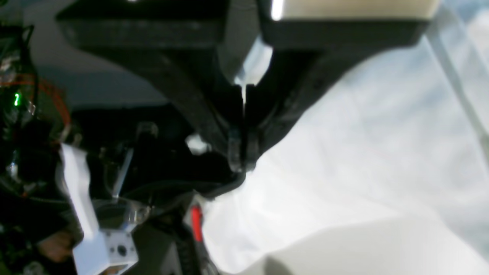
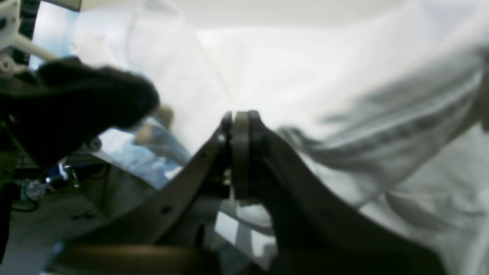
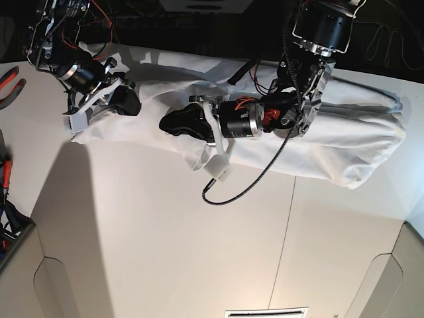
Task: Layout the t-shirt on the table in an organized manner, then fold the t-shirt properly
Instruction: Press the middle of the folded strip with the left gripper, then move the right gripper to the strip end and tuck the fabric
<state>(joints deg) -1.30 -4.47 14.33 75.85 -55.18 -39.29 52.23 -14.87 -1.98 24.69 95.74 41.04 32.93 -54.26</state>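
Base view: white matte table (image 3: 165, 252) w/ thin dark seam lines, dark room behind w/ cables, red-handled tool at left edge. One t-shirt (image 3: 344, 149), white, stretched in a long wrinkled band across far side of table. Two arms: left gripper (image 3: 173, 123) clenched on shirt fabric mid-band; right gripper (image 3: 127, 101) also pinched tight on the t-shirt near its end.

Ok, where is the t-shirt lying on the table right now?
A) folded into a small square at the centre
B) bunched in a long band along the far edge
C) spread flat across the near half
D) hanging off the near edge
B: in the base view the t-shirt stretches as a rumpled band across the far side of the table, whose near half is bare.
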